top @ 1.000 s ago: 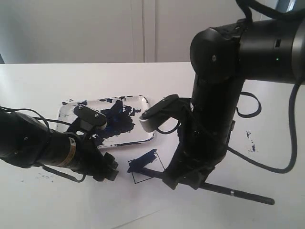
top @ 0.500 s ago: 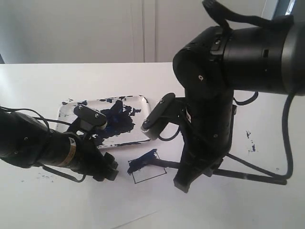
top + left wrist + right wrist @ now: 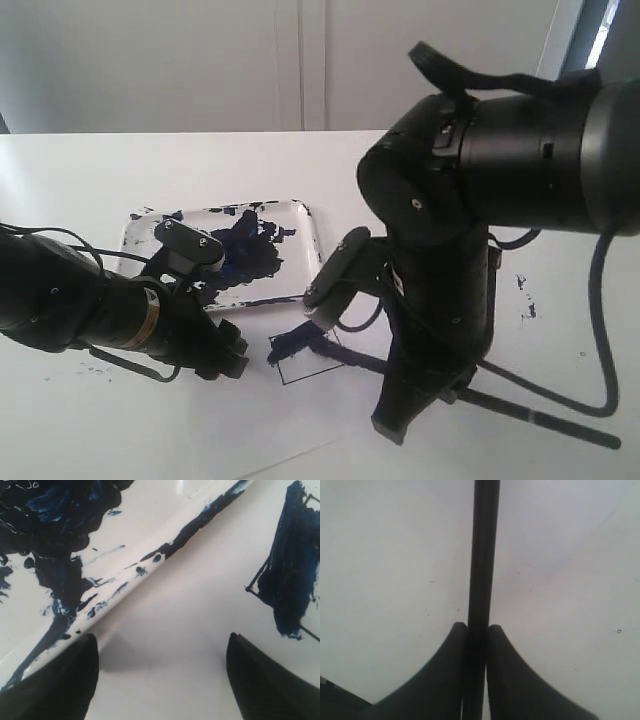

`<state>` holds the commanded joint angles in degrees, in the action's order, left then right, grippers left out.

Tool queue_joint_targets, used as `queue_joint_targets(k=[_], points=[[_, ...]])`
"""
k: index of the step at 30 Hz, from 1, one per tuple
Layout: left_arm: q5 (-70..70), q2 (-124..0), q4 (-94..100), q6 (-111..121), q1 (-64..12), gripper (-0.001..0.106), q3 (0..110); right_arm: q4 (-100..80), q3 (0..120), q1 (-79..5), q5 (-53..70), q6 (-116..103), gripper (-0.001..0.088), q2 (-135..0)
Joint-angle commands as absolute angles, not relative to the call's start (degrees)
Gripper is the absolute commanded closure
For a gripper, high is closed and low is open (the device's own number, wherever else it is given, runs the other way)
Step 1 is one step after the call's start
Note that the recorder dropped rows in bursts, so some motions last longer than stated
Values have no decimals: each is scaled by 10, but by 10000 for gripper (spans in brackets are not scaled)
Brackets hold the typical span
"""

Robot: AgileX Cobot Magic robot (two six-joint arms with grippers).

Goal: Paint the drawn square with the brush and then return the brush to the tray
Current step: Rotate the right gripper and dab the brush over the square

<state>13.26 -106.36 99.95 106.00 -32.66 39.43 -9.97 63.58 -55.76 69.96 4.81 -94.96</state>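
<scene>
The tray [image 3: 125,585] looks like glossy white plastic, and the dark blue paint on it lies thick and wet-looking. The brush [image 3: 482,555] has a smooth, matt black shaft. The right gripper [image 3: 477,628] is matt black. The right arm's housing [image 3: 520,150] is smooth black with a soft sheen. The table [image 3: 150,160] is matt white. The paint in the drawn square [image 3: 290,570] is streaky.

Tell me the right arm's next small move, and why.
Probably drag the brush tip in a short stroke across the white part of the drawn square. The right gripper is shut on the handle. The tip rests at the blue smear in the square's upper-left portion in the exterior view, and the rest of the inside is unpainted.
</scene>
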Motion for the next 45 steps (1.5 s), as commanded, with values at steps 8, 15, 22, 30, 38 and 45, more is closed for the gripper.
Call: queue_joint_targets(k=[8, 15, 22, 30, 38, 45], points=[[129, -1064, 999, 1062, -327, 304, 394, -87, 636, -595, 700, 48, 868, -950], [131, -1064, 999, 1062, -327, 304, 394, -169, 636, -595, 700, 22, 868, -950], [133, -1064, 999, 1062, -327, 304, 394, -191, 632, -593, 700, 21, 868, -950], [135, -1064, 999, 1062, -327, 304, 394, -219, 632, -593, 700, 9, 868, -956], [135, -1064, 999, 1062, -327, 304, 394, -220, 632, -566, 700, 9, 868, -957], [135, -1064, 999, 1062, -327, 304, 394, -201, 632, -554, 700, 9, 868, -957]])
